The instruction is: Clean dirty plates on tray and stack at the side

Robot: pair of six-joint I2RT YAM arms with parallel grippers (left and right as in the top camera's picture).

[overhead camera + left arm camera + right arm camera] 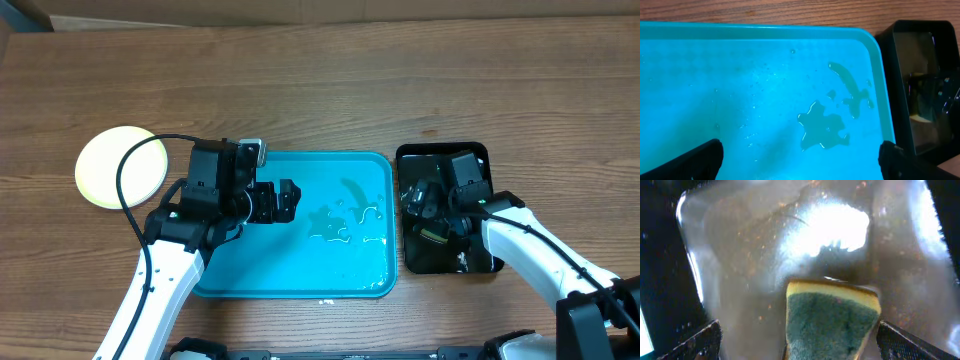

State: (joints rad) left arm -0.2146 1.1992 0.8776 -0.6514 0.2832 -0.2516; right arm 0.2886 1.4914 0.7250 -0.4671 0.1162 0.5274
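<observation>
L hand (280,202) released & empty above tray (300,282), plates (121,167) well off to its left.

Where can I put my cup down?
The table is bare along the back, beyond the yellow plate, blue tray and black tray. The blue tray's right half is free but wet. Crowded: left gripper over its left end, right gripper and sponge at the black tray.

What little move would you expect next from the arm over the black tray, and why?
Probably the right gripper should lift straight up, clear of the sponge. Its jaws stand open on either side of the sponge, which lies in the black tray. The turquoise tray holds only puddles, and a pale plate sits on the table to its side, so the scrubbing looks finished.
</observation>
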